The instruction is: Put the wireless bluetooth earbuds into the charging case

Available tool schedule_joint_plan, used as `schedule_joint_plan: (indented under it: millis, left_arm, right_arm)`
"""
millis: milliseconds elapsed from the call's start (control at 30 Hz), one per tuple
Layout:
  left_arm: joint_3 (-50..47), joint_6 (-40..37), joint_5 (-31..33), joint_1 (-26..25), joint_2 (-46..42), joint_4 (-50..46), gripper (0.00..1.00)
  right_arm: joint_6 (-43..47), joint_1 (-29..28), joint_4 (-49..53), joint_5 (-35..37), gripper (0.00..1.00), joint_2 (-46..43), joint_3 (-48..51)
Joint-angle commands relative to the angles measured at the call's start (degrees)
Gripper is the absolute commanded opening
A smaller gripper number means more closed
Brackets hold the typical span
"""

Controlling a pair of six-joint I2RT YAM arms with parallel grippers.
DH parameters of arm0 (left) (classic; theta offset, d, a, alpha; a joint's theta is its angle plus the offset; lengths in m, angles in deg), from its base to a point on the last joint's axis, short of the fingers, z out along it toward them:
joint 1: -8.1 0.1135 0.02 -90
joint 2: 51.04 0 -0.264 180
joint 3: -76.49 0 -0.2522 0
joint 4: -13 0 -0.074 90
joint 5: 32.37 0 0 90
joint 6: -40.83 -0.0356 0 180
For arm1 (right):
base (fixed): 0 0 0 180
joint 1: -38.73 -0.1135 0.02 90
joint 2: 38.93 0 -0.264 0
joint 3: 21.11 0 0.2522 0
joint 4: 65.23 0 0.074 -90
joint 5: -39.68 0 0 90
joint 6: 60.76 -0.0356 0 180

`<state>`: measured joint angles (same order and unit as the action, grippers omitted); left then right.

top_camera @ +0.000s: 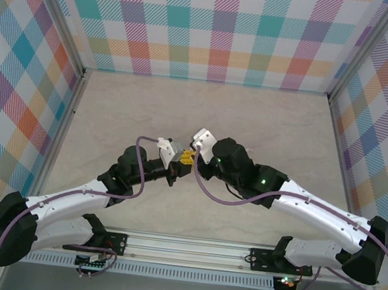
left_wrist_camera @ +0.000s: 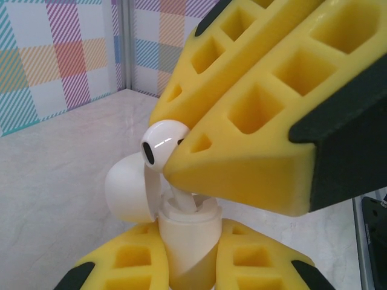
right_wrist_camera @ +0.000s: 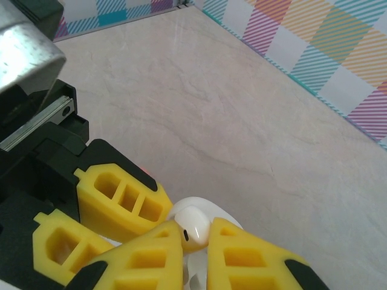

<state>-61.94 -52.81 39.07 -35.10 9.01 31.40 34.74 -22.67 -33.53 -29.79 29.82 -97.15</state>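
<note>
In the left wrist view my left gripper is shut on the body of a small white charging case, held upright with its rounded lid flipped open to the left. My right gripper is shut on a white earbud. The earbud's head sticks out past the right gripper's yellow fingers, and its stem reaches down into the case's open top. From above, both grippers meet fingertip to fingertip near the table's middle.
The pale marbled table is walled by checked panels on three sides. The arms' mounting rail runs along the near edge. Purple cables loop off both arms.
</note>
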Motion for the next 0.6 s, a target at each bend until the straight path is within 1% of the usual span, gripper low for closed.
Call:
schedule_joint_plan:
  millis: [0,133,367,467,567]
  left_arm:
    - [3.0,1.3,0.7,0.3,-2.4,5.3,0.00]
    - [3.2,2.1,-0.2,0.3,-2.7,6.1,0.00]
    - [1.5,1.8,-2.1,0.3,-4.2,9.1,0.00]
    - [1.4,1.8,-2.7,0.3,-4.5,8.9,0.00]
    - [1.2,1.3,-1.9,0.4,-5.0,8.2,0.00]
  right_arm:
    - [-1.9,-0.6,1.1,-4.5,0.13,-0.6,2.9]
    - [-2.8,-0.3,-1.6,-4.5,0.13,-2.0,5.4]
    - [-6.1,1.7,-2.1,-6.9,0.12,-4.7,5.9]
    - [-6.2,1.7,-2.4,-7.2,0.12,-6.4,5.5]
    - [-5.3,1.7,-0.7,-7.4,0.11,-6.8,3.9]
